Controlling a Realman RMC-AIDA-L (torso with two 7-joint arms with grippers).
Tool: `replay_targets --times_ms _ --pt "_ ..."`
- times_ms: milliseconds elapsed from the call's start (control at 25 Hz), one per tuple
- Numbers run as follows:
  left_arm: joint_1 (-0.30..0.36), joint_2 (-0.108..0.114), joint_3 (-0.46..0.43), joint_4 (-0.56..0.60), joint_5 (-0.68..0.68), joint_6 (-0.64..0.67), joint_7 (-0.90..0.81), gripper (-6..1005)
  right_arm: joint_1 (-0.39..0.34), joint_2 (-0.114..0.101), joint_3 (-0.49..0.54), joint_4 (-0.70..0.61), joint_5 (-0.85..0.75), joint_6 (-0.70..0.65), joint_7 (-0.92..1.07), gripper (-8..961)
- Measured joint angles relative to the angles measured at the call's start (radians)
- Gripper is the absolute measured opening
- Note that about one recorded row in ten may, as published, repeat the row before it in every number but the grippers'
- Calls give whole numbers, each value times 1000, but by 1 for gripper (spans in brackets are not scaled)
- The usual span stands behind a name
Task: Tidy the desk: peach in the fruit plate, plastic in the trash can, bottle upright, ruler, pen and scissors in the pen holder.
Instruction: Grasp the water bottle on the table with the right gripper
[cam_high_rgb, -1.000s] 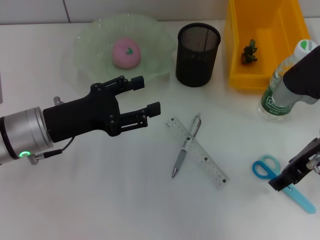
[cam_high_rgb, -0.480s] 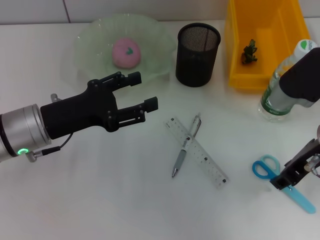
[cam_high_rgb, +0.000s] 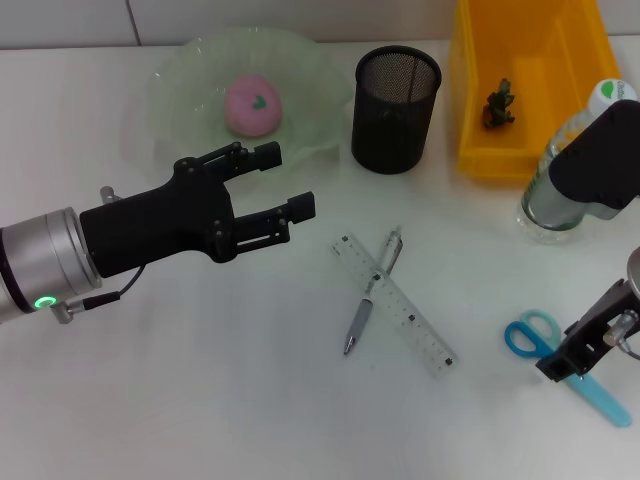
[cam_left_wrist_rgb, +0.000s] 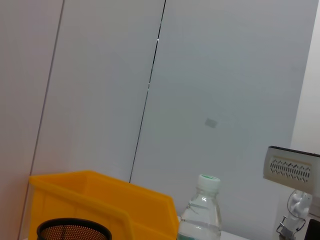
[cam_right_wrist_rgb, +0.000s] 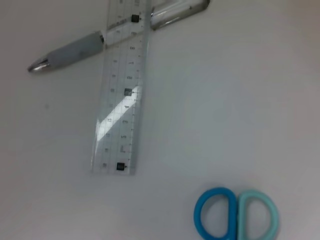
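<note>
On my head feed the left arm (cam_high_rgb: 50, 265) is a silver cylinder with a green ring light, thin black cable and matte-black two-fingered left gripper (cam_high_rgb: 282, 182).

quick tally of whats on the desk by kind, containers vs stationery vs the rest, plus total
Containers: 3 – fruit plate, pen holder, yellow bin
Stationery: 3 – ruler, pen, scissors
Fruit: 1 – peach
Bottles: 1 – bottle, upright
Other: 1 – dark green object in the bin
Total: 9

Worktop (cam_high_rgb: 200, 400): plain white, matte, evenly lit; rear wall (cam_left_wrist_rgb: 225, 75): pale grey flat panels divided by thin dark vertical seams (cam_left_wrist_rgb: 150, 85); a small grey mark on one panel.
</note>
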Motion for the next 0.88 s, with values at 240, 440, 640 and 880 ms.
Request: replay_targets --times_ms 240,440,640,880 --pt "2 0 -2 0 0 0 0 741 -19 -1 68 -60 24 -2 -30 539" --pt "4 0 -2 0 0 0 0 741 -59 -2 231 -111 154 -6 -114 542" --pt "9 0 -14 0 0 5 0 740 -114 -5 491 -81 429 -24 -316 544" --pt "7 0 -15 0 0 2 0 739 -215 -4 747 12 791 -45 -613 670"
